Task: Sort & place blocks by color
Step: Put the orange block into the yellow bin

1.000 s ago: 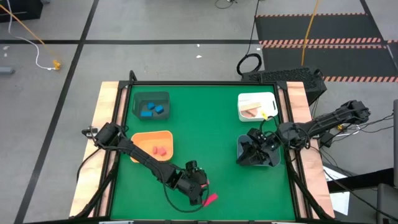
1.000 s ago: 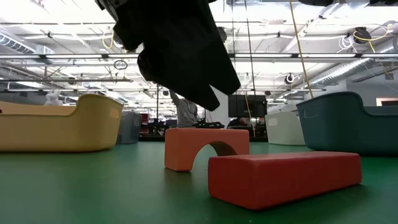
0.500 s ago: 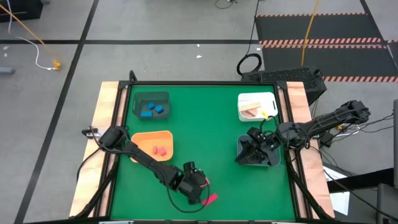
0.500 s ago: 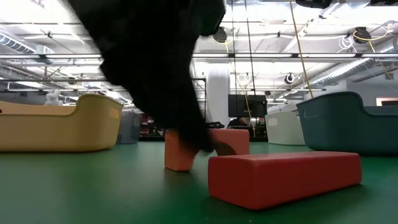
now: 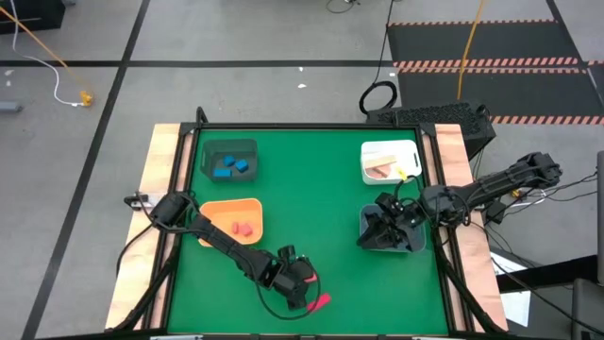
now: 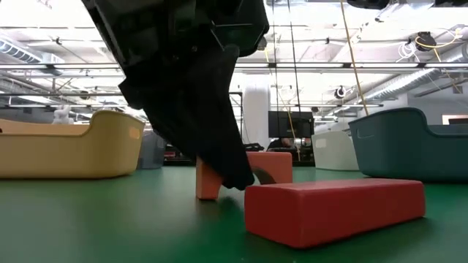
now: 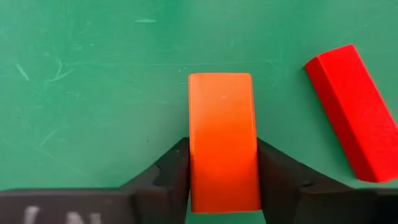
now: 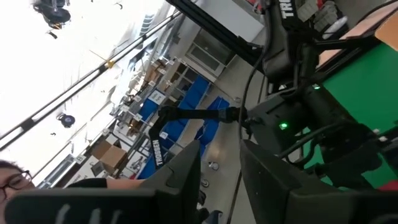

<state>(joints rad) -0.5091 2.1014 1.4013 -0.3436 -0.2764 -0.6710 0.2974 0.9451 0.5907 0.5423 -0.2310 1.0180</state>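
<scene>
A red-orange arch block (image 7: 222, 124) stands on its two feet on the green mat near the table's near edge, also seen in the low view (image 6: 274, 162). My left gripper (image 5: 300, 281) has come down on it and is shut on it. A red bar block (image 7: 349, 112) lies flat on the mat just beside it, untouched. My right gripper (image 5: 382, 231) is a little open and hangs over the grey-blue bin (image 5: 408, 244) at the right; whether it touches the bin, I cannot tell. My left gripper pinches the arch block between its two fingers (image 7: 174, 171), one on each broad arched face (image 7: 194, 155), toward one end of the block. The fingers come from above, slanting down, and lie across the block. The block stays upright with its feet on the mat.
An orange bin (image 5: 219, 210) with red blocks is at the left. A dark green bin (image 5: 230, 149) with blue blocks is at the far left. A white bin (image 5: 389, 151) with tan pieces stands at the far right. The mat's middle is bare.
My left gripper has gone down from above the arch block until its fingers stand on either side of it. The arch block and the red bar stay where they were.
</scene>
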